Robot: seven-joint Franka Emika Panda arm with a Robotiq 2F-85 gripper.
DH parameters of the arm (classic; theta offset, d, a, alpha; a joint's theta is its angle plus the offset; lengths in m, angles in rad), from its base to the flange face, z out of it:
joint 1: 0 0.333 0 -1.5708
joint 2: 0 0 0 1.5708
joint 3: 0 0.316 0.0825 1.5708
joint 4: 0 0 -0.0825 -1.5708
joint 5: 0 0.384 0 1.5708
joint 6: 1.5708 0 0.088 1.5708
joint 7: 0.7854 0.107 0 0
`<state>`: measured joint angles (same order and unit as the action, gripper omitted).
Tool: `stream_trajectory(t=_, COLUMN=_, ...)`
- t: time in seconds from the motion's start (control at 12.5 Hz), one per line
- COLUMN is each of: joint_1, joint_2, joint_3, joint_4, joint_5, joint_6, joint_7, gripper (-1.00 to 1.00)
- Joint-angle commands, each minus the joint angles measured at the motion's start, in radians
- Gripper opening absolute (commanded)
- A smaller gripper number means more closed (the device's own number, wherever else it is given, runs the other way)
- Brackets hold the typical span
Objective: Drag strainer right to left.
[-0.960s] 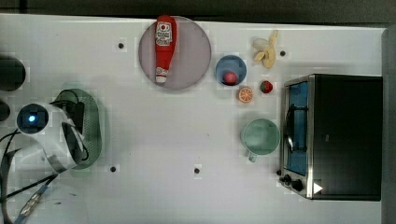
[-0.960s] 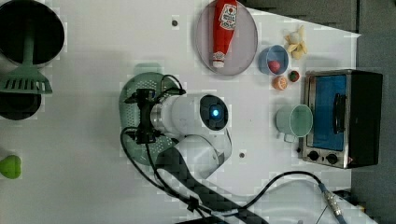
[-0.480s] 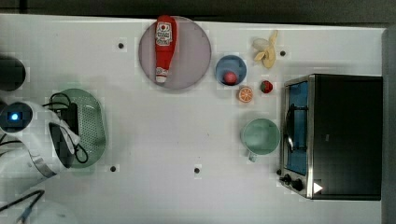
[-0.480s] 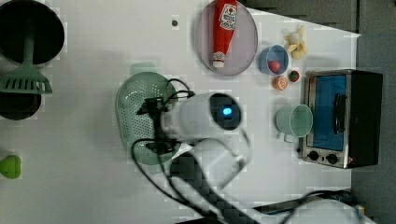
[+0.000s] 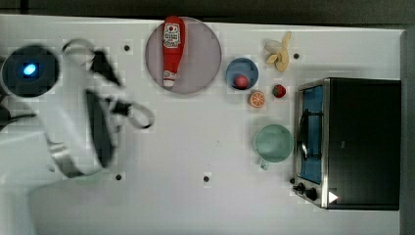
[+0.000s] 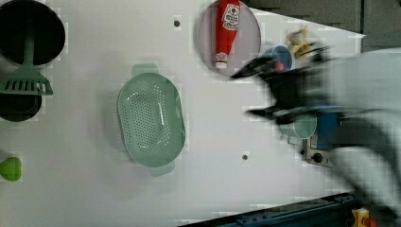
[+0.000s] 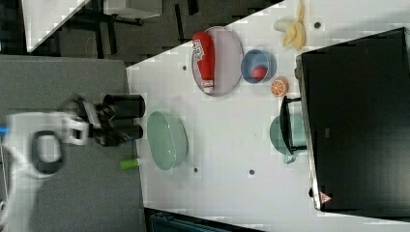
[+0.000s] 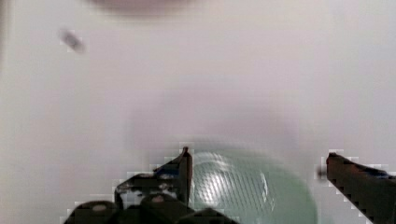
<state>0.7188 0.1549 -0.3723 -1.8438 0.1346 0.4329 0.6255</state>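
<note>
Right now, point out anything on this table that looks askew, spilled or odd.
Nothing is spilled or damaged. The ketchup bottle lies on its side across the plate. The strainer sits upright and free; the tool is open, holding nothing.

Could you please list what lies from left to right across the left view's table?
Green spatula → strainer → plate carrying the ketchup bottle → banana.

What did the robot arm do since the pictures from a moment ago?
The gripper, open, has lifted away from the strainer, holding nothing. The strainer stays where it was on the table. The ketchup bottle, cup and toaster oven haven't moved.
</note>
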Motion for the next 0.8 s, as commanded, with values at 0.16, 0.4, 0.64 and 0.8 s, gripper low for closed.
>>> stream_trajectory(t=0.16, joint_1=-0.081, joint_2=-0.247, joint_3=-0.221, joint_4=0.023, joint_5=-0.163, joint_6=-0.239, joint_7=-0.415, gripper=1.0)
stream_trajectory(t=0.4, joint_1=-0.086, joint_2=-0.346, joint_3=-0.318, joint_4=0.012, joint_5=-0.231, joint_6=-0.331, joint_7=-0.573, gripper=1.0)
stream_trajectory(t=0.64, joint_1=-0.087, joint_2=-0.372, joint_3=-0.343, joint_4=-0.007, joint_5=-0.232, joint_6=-0.336, joint_7=-0.575, gripper=1.0)
stream_trajectory(t=0.8, joint_1=-0.084, joint_2=-0.361, joint_3=-0.339, joint_4=-0.013, joint_5=-0.231, joint_6=-0.334, joint_7=-0.575, gripper=1.0)
